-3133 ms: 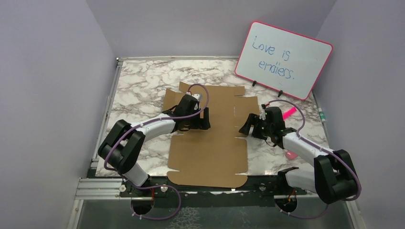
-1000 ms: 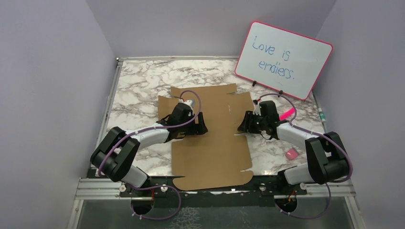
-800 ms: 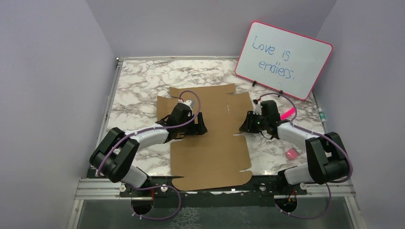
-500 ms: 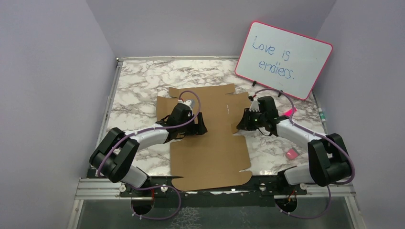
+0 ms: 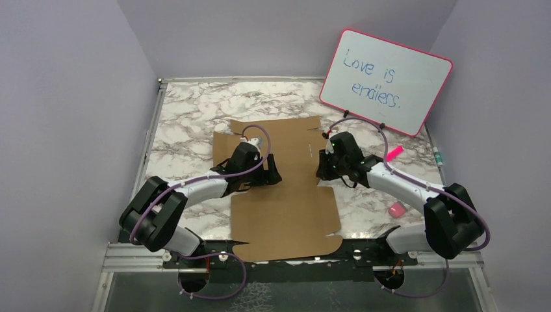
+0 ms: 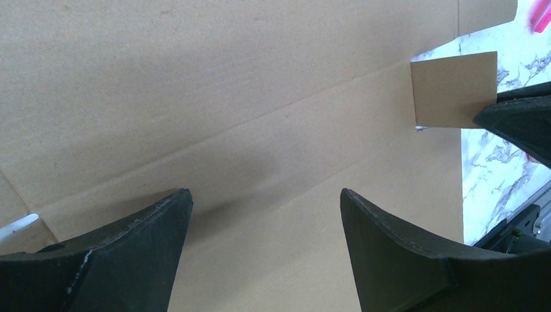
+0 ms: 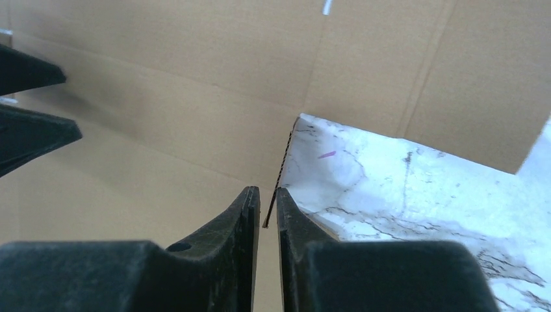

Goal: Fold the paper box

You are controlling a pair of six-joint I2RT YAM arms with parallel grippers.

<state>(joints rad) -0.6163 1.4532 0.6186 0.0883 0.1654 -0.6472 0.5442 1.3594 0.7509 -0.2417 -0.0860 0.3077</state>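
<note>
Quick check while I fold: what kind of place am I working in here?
Likely a lab robot cell, not a home: plain lilac walls box in a marble-print table, with an aluminium rail at its near edge.

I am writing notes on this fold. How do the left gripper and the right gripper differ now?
The left gripper stands wide open with nothing between its fingers; the right gripper is almost shut on a thin raised flap of the paper box. The left is over the flat middle panel, the right at the sheet's right edge. Both are black and low over the cardboard.
</note>
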